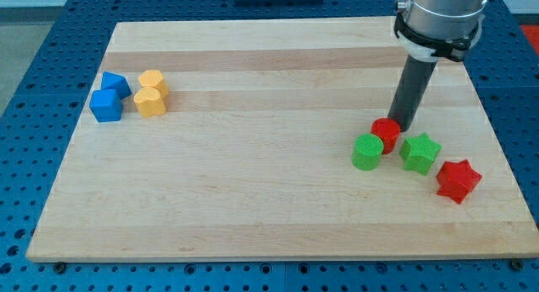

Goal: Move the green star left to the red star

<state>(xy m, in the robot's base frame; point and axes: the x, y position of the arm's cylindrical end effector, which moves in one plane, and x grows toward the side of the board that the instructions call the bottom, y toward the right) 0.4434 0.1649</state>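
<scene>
The green star lies at the view's right on the wooden board. The red star lies just to its lower right, close to it or touching. My tip stands just above and left of the green star, right behind a small red cylinder. A green cylinder sits left of the green star, touching the red cylinder.
Two blue blocks and two yellow blocks are grouped at the view's upper left. The board's right edge is near the red star.
</scene>
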